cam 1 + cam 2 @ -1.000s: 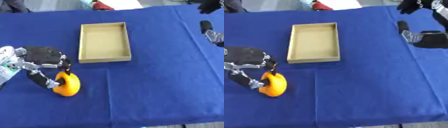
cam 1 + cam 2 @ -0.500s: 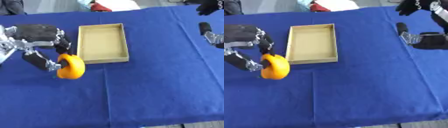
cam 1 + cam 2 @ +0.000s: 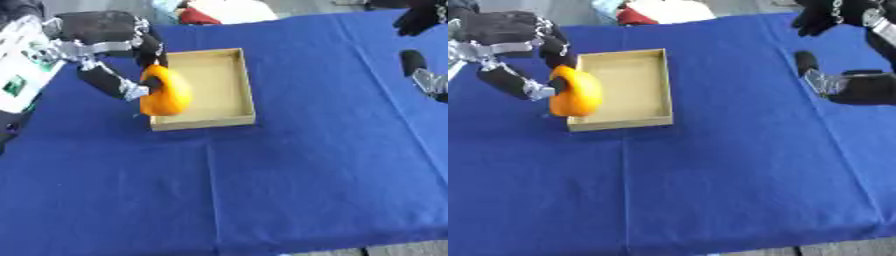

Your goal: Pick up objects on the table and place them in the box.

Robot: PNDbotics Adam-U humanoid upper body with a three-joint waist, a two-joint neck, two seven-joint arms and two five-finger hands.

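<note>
The left robot hand (image 3: 101, 40) pinches the orange object (image 3: 164, 91) between thumb and curled fingers, holding it over the box's (image 3: 234, 85) left wall, above the blue surface (image 3: 306, 165).

The orange object (image 3: 165, 92) is smeared by motion, so its outline and exact shape are unclear, and it covers the middle of the box's left wall. The right hand (image 3: 846, 85) runs off the right edge. At the top edge, red and white things (image 3: 210, 11) are cut off, unidentifiable.
</note>
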